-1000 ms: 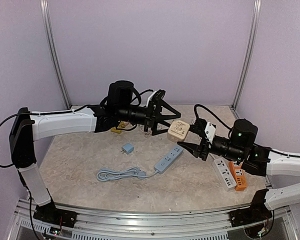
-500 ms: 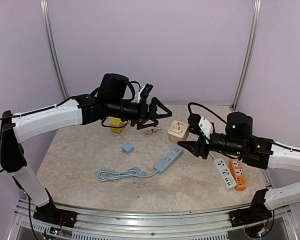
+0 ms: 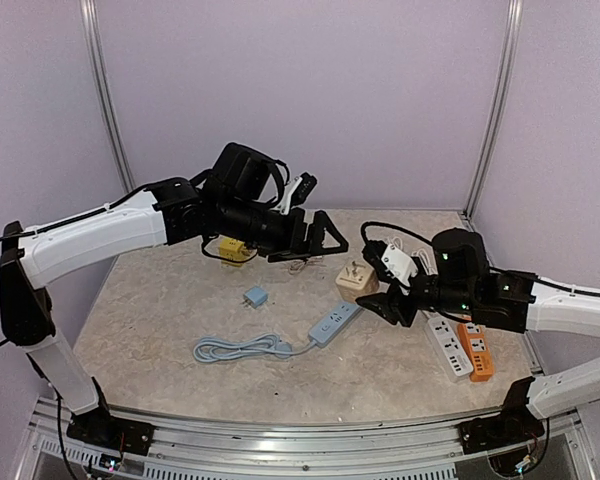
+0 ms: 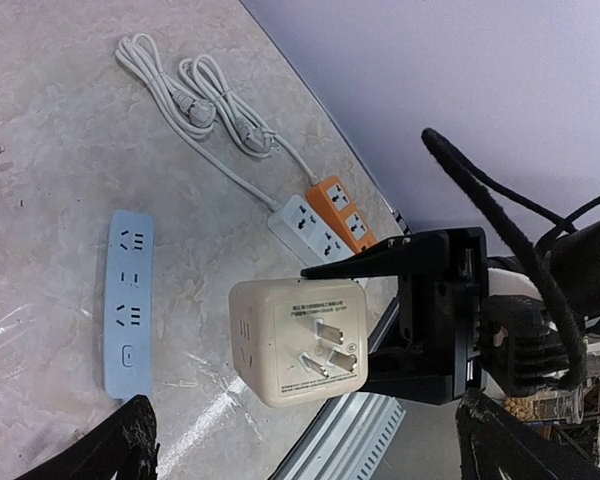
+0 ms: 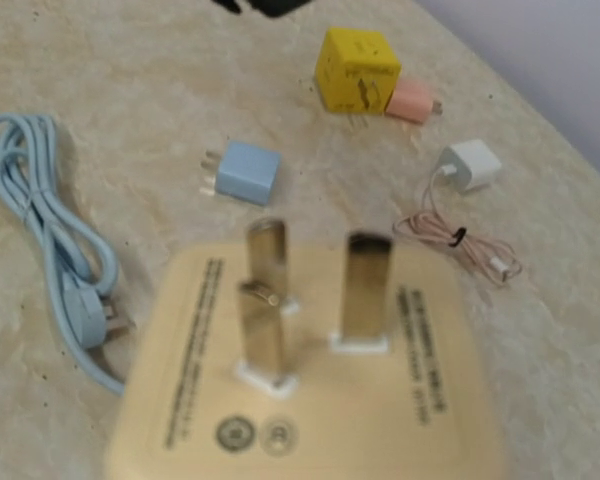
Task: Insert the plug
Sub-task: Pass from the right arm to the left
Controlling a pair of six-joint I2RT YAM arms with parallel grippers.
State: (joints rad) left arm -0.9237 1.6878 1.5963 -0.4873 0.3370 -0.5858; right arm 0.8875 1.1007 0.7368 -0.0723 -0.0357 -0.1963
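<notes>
Lining up the three prongs with a matching socket is, in my judgement, the heart of this step. The right gripper [image 3: 372, 292] pinches the cream cube plug [image 3: 354, 276] by its sides, lifted off the surface [image 3: 160, 300] right of centre in the top view, prongs pointing toward the wrist camera. The nearest candidate is the blue power strip [image 3: 337, 322], lying flat just below and left of the cube. A white strip [image 3: 446, 345] and an orange strip [image 3: 475, 350] lie side by side at lower right. Which one is meant I cannot tell.

To do it well, the cube should be turned prongs-down, squared to the strip's long axis, then lowered straight without tilt. The strip is light and loose, so it would likely slide under pressure. The left gripper [image 3: 325, 238], spread wide and hovering above centre with nothing in it, could pin the strip down first.

In the right wrist view the cube fills the lower frame and is blurred. Its printing is unreadable and the fingers holding it are out of sight. The left wrist view shows its own fingertips in the bottom corners. The blue strip's hole pattern is clear enough there to make out three-prong sockets.
</notes>
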